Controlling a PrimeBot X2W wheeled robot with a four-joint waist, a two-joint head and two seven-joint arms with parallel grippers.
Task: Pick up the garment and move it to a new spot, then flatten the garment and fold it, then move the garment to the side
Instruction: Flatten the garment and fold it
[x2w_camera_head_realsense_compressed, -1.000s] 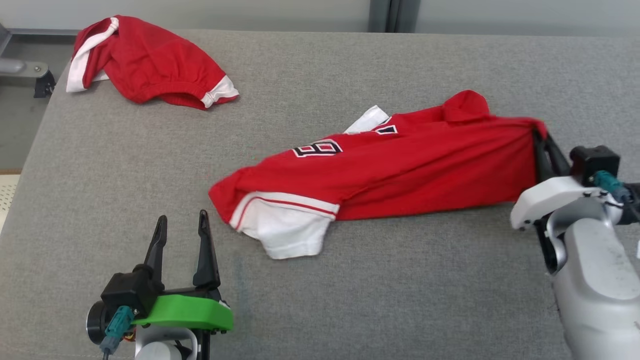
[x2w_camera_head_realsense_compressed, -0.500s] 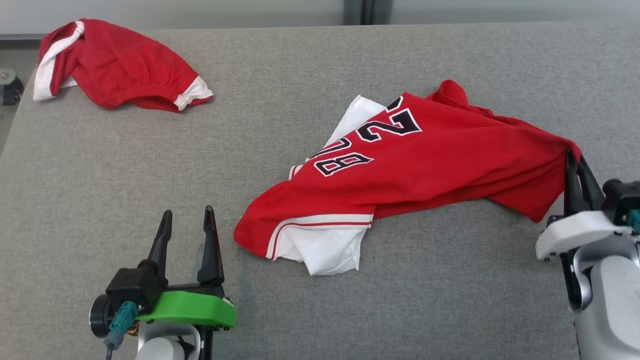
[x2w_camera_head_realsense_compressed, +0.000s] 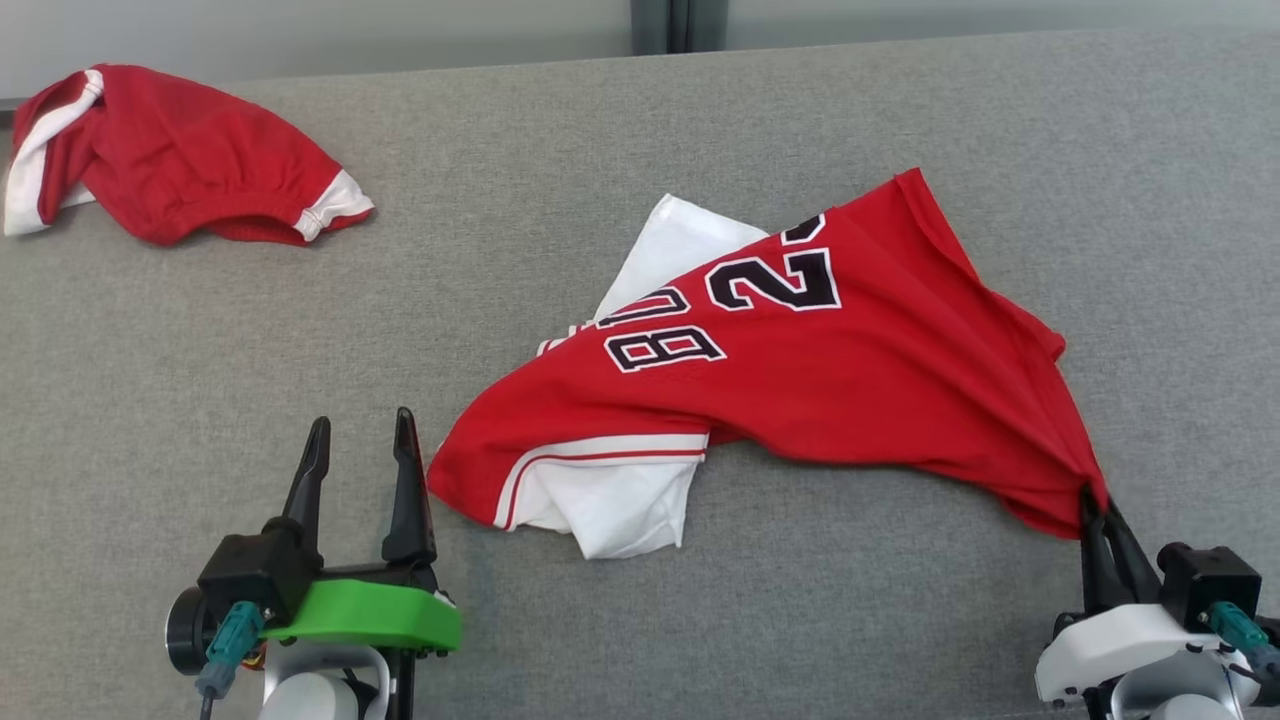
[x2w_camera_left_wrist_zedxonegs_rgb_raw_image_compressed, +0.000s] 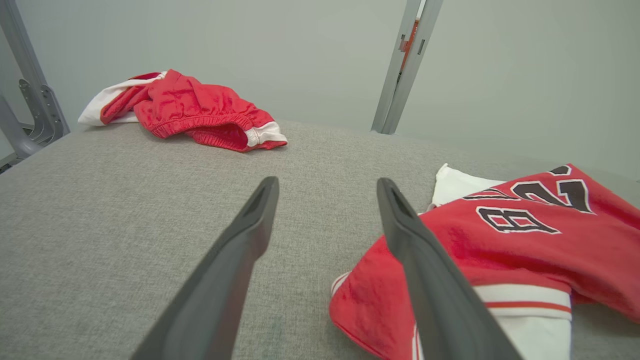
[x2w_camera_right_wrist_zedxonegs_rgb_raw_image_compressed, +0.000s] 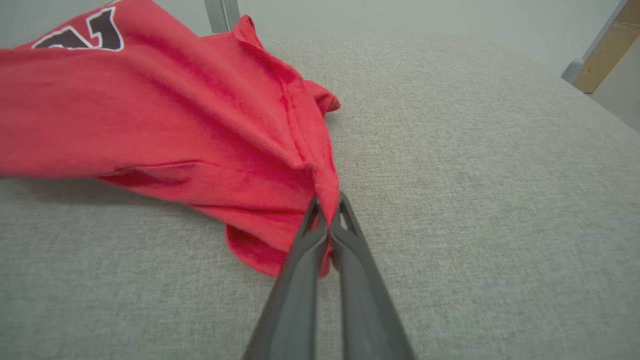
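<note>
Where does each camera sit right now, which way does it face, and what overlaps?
Head view: on the head, looking forward and down at the grey surface; left gripper lower left, right gripper lower right.
Left wrist view: on the left wrist, along its open fingers toward the red shorts.
Right wrist view: on the right wrist, along its shut fingers at the pinched red jersey.
Shared: head and left wrist views both show shorts and jersey numbers.

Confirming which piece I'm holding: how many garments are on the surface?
2: the numbered red jersey centre-right, its corner pinched by the right gripper; red shorts far left.
</note>
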